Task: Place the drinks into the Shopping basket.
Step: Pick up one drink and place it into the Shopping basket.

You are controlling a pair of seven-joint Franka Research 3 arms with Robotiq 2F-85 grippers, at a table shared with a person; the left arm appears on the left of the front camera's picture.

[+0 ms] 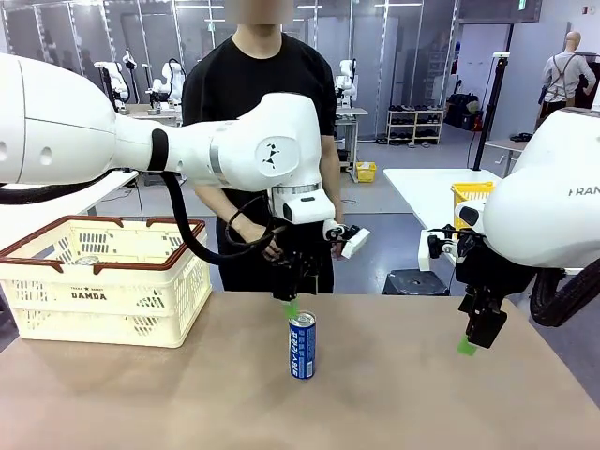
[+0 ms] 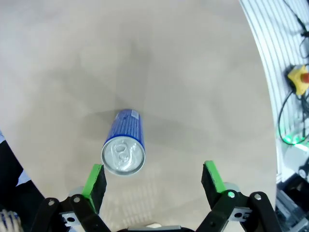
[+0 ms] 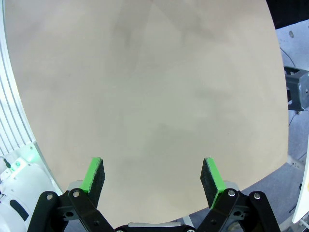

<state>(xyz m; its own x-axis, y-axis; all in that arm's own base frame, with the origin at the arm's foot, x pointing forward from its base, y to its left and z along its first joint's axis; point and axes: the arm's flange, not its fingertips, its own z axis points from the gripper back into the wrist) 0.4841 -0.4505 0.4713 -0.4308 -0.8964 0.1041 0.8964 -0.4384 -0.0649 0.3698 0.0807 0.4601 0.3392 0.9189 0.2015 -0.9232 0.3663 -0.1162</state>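
A slim blue and white drink can stands upright on the desk, near its middle and well apart from the cream Shopping basket at the robot's left. The left claw hangs just above the can, its pads spread wide and holding nothing. In the left wrist view the can's silver top sits close to one pad, off centre between them. The right claw is also wide and empty over bare desk. The can is likely smooth, thin-walled and easy to tip or dent, so a centred, moderate squeeze on the upper side wall, below the rim, looks safest
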